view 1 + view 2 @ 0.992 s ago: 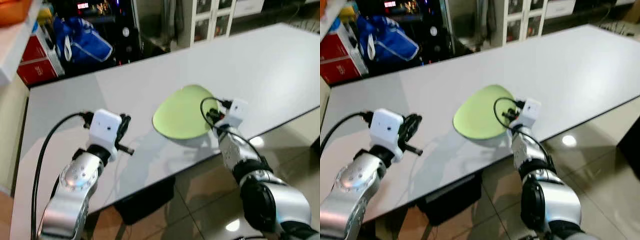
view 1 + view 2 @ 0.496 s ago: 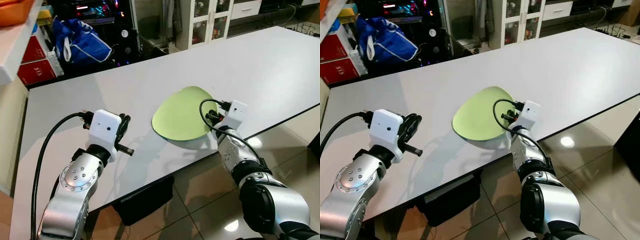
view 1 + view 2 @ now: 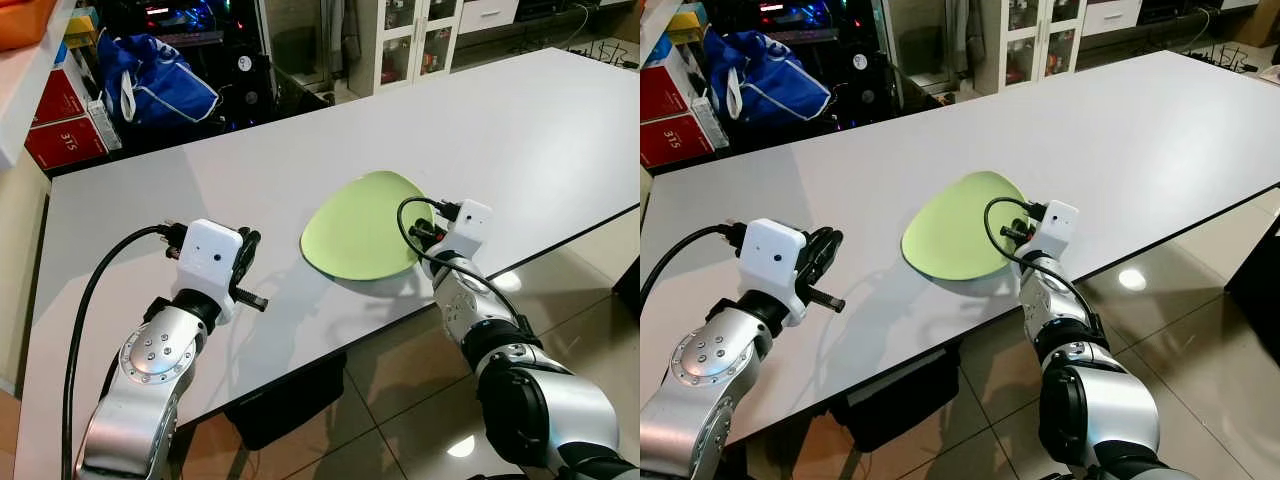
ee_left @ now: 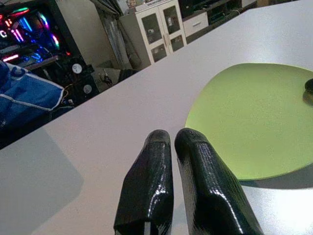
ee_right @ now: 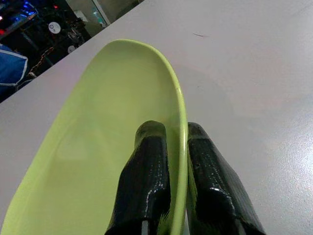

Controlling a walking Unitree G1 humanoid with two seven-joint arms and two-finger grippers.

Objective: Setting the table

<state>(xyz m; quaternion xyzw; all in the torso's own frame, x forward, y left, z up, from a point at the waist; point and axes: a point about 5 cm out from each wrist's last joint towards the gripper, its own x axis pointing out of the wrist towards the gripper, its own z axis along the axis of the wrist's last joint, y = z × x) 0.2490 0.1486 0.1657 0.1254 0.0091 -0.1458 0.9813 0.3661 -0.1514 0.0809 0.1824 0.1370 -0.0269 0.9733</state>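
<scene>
Plate [image 5: 112, 127] in right end effector [image 5: 176, 142].

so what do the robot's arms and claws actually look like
Both arms are silver metal with rounded, dimpled joint housings. Each wrist carries a white box-shaped camera module with a black cable looping off it. The left claw and right claw each end in two long, glossy black fingers with a textured surface.

White table [image 3: 520, 130], glossy top; light green plate [image 3: 362, 225] near its front edge, tilted, one side raised off the surface.
</scene>
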